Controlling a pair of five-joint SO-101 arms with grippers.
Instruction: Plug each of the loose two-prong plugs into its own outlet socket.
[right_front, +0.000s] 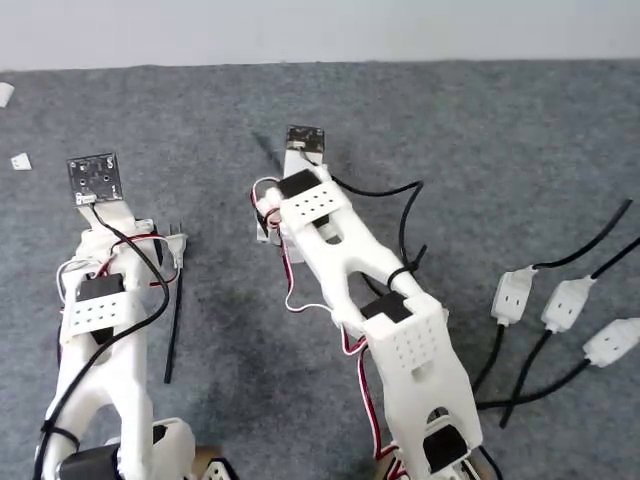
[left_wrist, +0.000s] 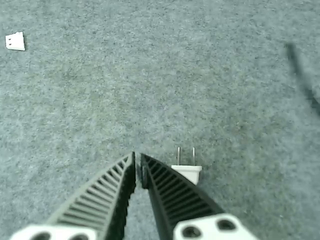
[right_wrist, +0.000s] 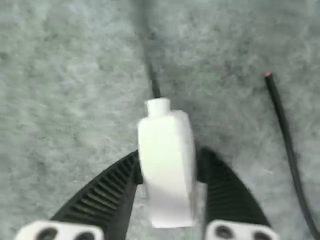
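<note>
The left wrist view shows the left tool (left_wrist: 137, 157) clenched, its two ribbed fingers pressed together with nothing between them. A white two-prong plug (left_wrist: 186, 171) lies on the counter just beside one finger, its prongs pointing away from the camera. In the high view this plug (right_front: 176, 245) lies next to the left arm, and its black cord (right_front: 173, 330) runs back along the arm.

The right wrist view shows the right tool (right_wrist: 169, 155) grasping a white connector (right_wrist: 167, 135) by its sides. A dark cord leaves its round neck, and I cannot tell whether it has prongs. Near it lies a black wire with a reddish tip (right_wrist: 280, 115).

The high view also shows three white outlet sockets (right_front: 570, 300) lying side by side well apart from both arms, each on a black cord.

The counter (right_front: 450, 130) is covered with grey carpet-like fabric. A small white scrap (left_wrist: 15, 41) lies on it, and a pale wall (right_front: 300, 30) stands behind its far edge.
</note>
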